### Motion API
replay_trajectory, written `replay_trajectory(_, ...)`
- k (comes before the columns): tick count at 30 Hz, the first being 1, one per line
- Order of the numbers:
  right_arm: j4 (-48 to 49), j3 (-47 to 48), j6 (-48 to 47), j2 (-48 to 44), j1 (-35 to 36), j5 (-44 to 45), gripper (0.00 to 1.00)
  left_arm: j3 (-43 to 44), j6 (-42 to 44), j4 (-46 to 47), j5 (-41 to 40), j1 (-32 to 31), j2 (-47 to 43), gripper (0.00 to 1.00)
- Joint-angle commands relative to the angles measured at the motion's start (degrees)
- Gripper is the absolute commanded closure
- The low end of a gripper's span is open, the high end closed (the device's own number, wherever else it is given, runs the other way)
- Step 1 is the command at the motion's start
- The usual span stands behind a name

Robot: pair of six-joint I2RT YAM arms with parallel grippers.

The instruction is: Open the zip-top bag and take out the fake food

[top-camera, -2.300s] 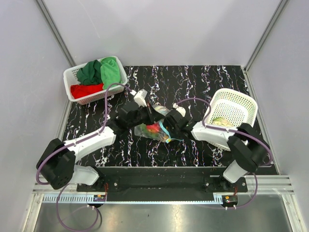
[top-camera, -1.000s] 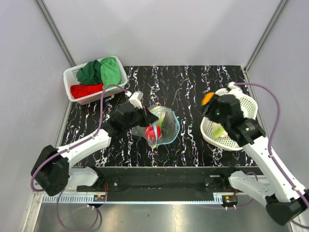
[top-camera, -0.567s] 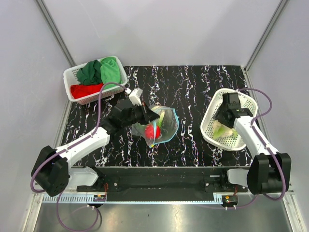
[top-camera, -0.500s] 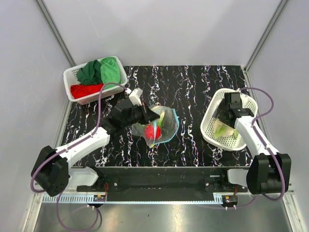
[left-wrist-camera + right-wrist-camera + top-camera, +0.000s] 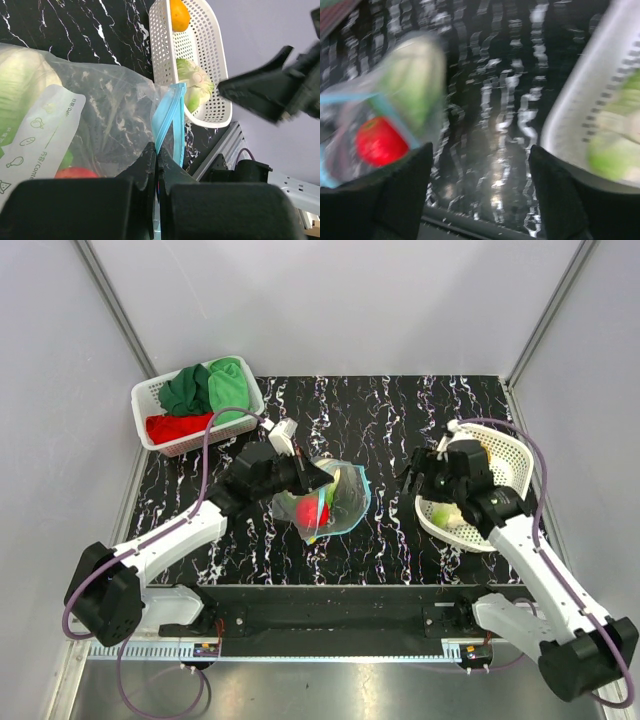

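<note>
Bag (image 5: 345, 502), crinkly clear plastic, perforated basket (image 5: 505, 448)

The clear crinkly plastic zip-top bag (image 5: 340, 502) is thin, glossy film, and its teal zip strip (image 5: 165, 115) is smooth. The black white-veined tabletop (image 5: 380, 420) looks polished, like marble. The white perforated right basket (image 5: 202, 40) and the white perforated far-left basket (image 5: 141, 410) are matt plastic. The far-left one holds soft green and red cloths (image 5: 225, 388).
</note>
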Motion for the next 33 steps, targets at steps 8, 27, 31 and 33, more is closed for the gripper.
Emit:
replay_trajectory(8, 13.58, 0.13, 7.39, 1.36, 19.76, -7.84, 0.36, 2.52, -0.62, 3.83, 2.65, 0.28, -0.47, 1.00)
replay_trajectory(27, 49.26, -6.72, 10.37, 28.16, 22.24, -24.10, 0.19, 2.25, -2.02, 3.30, 1.95, 0.19, -0.30, 1.00)
replay_trajectory(31, 53.40, -9.18, 12.12, 30.63, 22.50, -24.55, 0.11, 1.99, -2.55, 4.26, 1.78, -0.07, 0.32, 1.00)
replay_trajectory(33, 53.94, -10.24, 12.13, 32.12, 22.67, -23.75, 0.08, 1.20, -2.90, 4.97, 1.95, -0.16, 0.49, 1.00)
